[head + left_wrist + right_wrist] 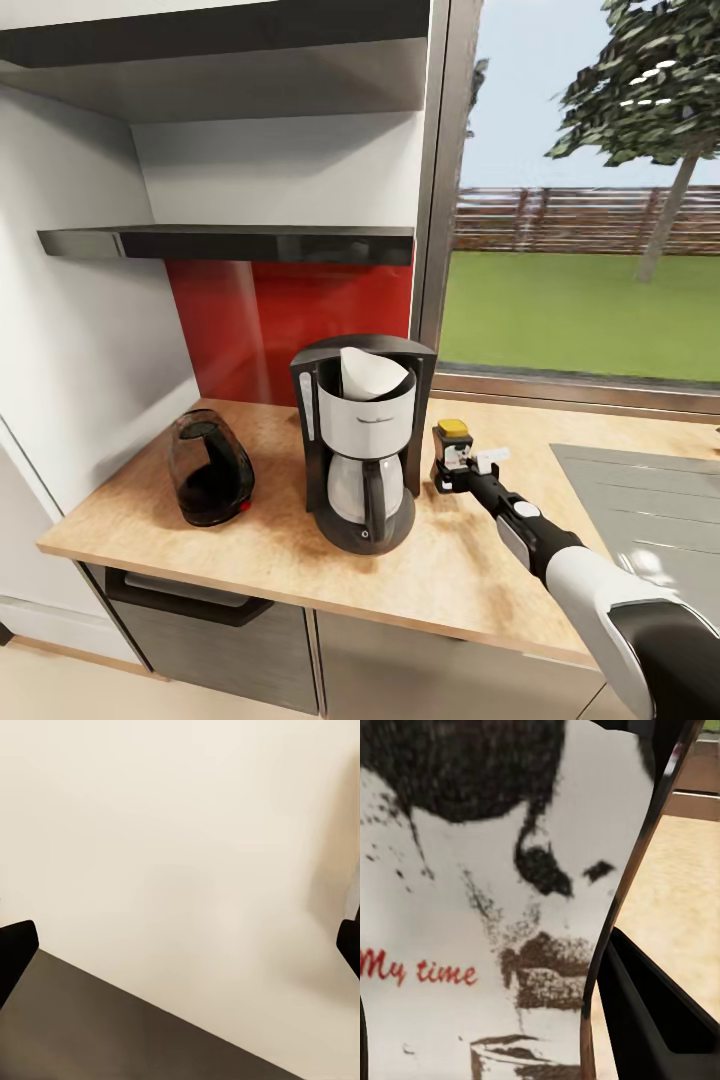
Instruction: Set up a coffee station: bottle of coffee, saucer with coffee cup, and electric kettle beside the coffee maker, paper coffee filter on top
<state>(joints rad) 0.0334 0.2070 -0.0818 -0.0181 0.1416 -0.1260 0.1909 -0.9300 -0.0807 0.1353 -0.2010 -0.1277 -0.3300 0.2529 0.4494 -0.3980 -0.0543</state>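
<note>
The wooden countertop [250,560] runs under the right gripper [452,470], with a grey sink [640,500] off to the gripper's right. Well beyond the gripper to its left stands the dark electric kettle [210,468], upright on the counter. Just to the gripper's left stands the black and white coffee maker [362,440], upright, with a white paper coffee filter [370,372] sitting in its top. The right gripper is pinched on the bottle of coffee [453,448], a small jar with a yellow lid, held upright at the counter beside the coffee maker. In the right wrist view its label [487,907] reads "My time". The left gripper [180,945] has its fingers spread wide, facing a pale surface.
</note>
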